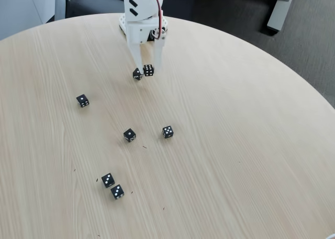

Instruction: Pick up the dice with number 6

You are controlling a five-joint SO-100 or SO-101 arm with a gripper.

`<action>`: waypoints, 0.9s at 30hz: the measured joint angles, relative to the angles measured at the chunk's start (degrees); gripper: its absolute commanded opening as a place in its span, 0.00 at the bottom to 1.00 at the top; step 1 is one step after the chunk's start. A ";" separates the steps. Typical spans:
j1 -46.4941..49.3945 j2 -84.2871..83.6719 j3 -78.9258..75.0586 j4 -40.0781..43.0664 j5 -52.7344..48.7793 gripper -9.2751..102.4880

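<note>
Reaching down from the far edge of the round wooden table (235,145), the white claw (146,70) has its two prongs narrowly spread around the dice with number 6 (148,70). That die shows two rows of three white pips and sits between the prong tips. Whether the prongs already press its sides or stand a hair off, cannot tell from the fixed view.

Landmark: the six die.
- Second black die (137,74) touching or just beside it, on its left in the fixed view, close to the left prong tip. Face unreadable.
- Five-pip die (167,132) well nearer the camera, slightly right.
- One-pip die (129,135) nearer the camera, slightly left.
- One-pip die (82,100) well off to the left.
- Pair of dice (112,186) nearest the camera, one showing two or three pips, the other three, almost touching each other.

Judgement: grasp step, closing or about to close; lift not yet done.

Risks from here:
- Neighbour die sits so tight that the left prong may land on it, not in the gap, and wedge both or shove the six sideways.
- Small hard cube, smooth faces: an off-centre pinch could squirt it out or roll it to another face.
- Lifting before the grip is firm would drop it back among the others.
</note>
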 measured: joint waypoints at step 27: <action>0.35 -0.09 0.00 0.00 2.90 0.09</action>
